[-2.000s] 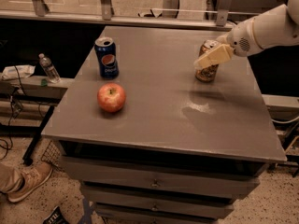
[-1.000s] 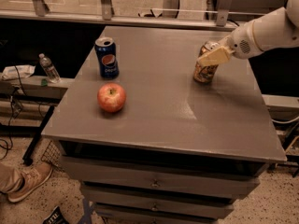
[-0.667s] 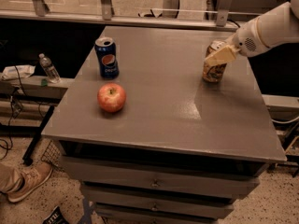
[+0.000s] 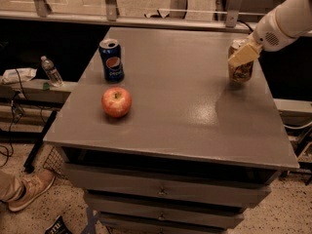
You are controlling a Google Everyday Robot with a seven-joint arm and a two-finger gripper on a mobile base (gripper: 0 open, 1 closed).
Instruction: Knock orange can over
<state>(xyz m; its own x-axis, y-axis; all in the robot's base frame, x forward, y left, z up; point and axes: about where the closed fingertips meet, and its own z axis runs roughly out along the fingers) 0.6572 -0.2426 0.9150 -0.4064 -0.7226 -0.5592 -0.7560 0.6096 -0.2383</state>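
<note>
Orange can point(image 4: 241, 68) upright, near right edge of table point(image 4: 185, 106) — gripper point(image 4: 243, 55) against its upper side, whether it grips unclear

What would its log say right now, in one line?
gripper: at orange can top | orange can: upright, near table right edge | knock-over: not done

lab-like workspace, grey drawer cabinet point(image 4: 165, 191), speckled floor point(image 4: 292, 218), white robot arm point(image 4: 292, 13), pincer point(image 4: 243, 56) at orange can point(image 4: 240, 72) on cabinet's right

Pepsi can point(image 4: 111, 60), red apple point(image 4: 116, 102), grey table point(image 4: 185, 121)
</note>
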